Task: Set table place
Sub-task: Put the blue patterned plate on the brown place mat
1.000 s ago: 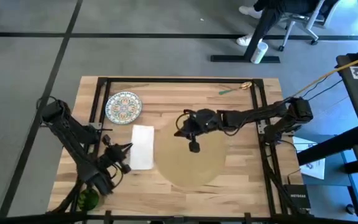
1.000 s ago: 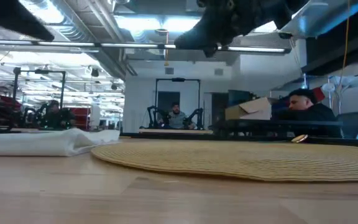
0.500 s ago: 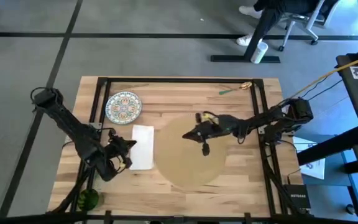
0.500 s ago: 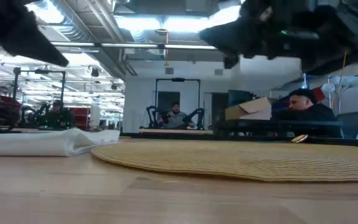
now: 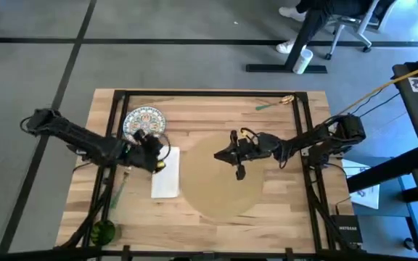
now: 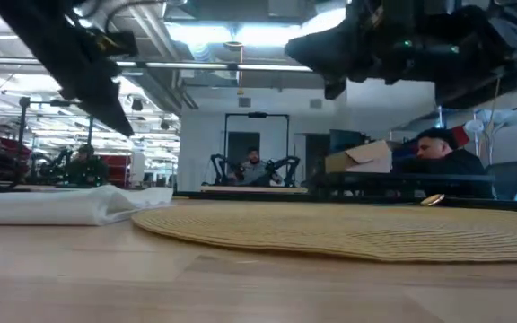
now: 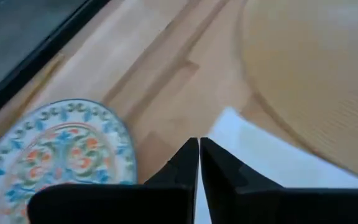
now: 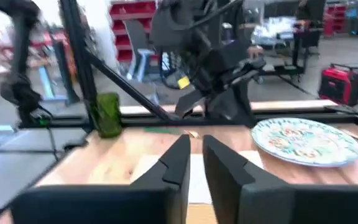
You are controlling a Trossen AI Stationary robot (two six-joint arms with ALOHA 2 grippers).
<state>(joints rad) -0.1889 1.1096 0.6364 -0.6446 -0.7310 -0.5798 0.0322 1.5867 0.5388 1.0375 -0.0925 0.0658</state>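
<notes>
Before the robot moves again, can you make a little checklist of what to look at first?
1. Left gripper between patterned plate and white napkin, shut, holding nothing: ok.
2. Right gripper above the round tan placemat, slightly open, holding nothing: ok.
3. Placemat lies flat on the table: ok.
4. Plate on placemat: not ok, it sits apart at the far left corner.
5. Napkin touching placemat edge: cannot tell.

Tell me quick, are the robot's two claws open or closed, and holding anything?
Left gripper: closed, holding nothing, above the white rectangular napkin beside the small patterned plate.
Right gripper: slightly open, empty, above the large round tan placemat.
</notes>
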